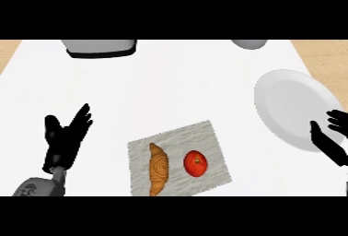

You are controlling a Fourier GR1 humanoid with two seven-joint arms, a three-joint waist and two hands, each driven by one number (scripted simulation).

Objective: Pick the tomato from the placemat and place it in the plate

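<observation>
White table (170, 87) carries a grey placemat (204, 138); the tomato (195, 163) lies on it, left of the right robot hand (331, 144), open over the plate (289, 106) and nearer than the open left robot hand (65, 138).

— What lies on the white counter (156, 87)?
— A grey placemat (178, 144) near the front, a white plate (289, 106) at the right.
— And at the far edge?
— A grey appliance (100, 47) and a grey rounded object (249, 44).
</observation>
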